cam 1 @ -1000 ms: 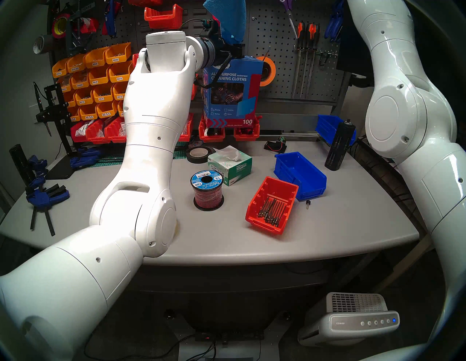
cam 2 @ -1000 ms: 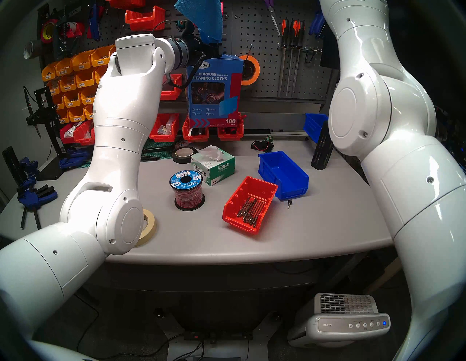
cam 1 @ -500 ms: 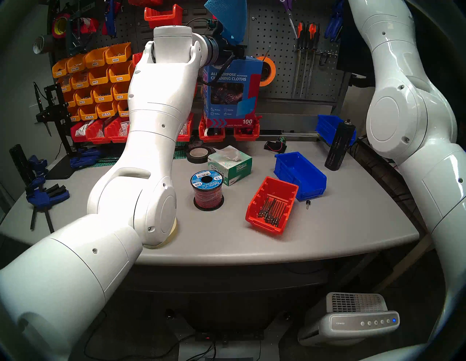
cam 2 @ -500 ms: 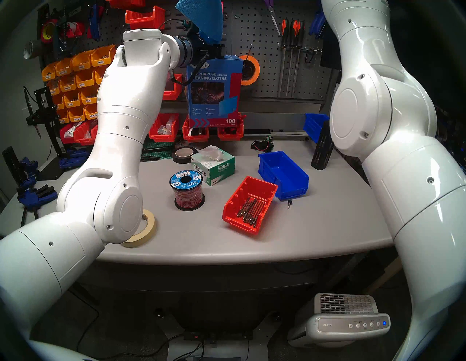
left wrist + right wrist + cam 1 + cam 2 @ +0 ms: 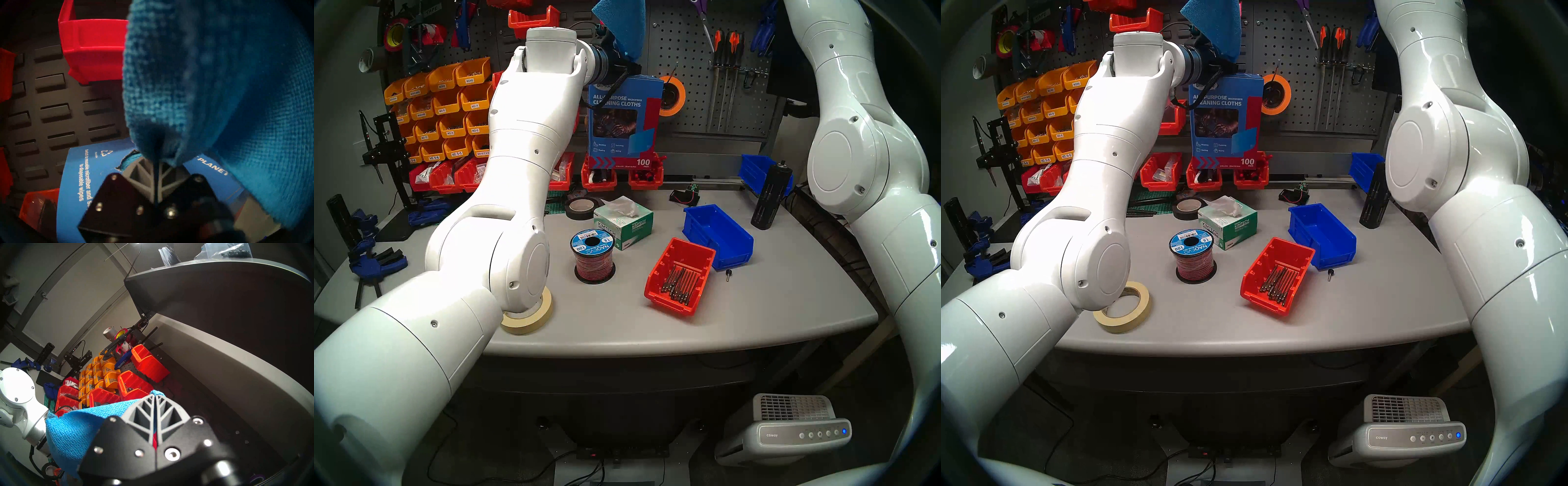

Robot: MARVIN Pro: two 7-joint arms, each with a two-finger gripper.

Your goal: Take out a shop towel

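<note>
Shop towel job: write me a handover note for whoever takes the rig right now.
Right gripper: shut on the blue towel's top corner, up near the pegboard.
Left gripper: jaws together at the towel's lower tip, just above the cloth box; whether it really pinches cloth is not clear.
Towel: hangs above the box; its low end is near the slot, where more blue cloth shows.
Done: towel drawn up, nearly out.
Left: confirm it is free of the box, and that no second cloth trails out.
</note>
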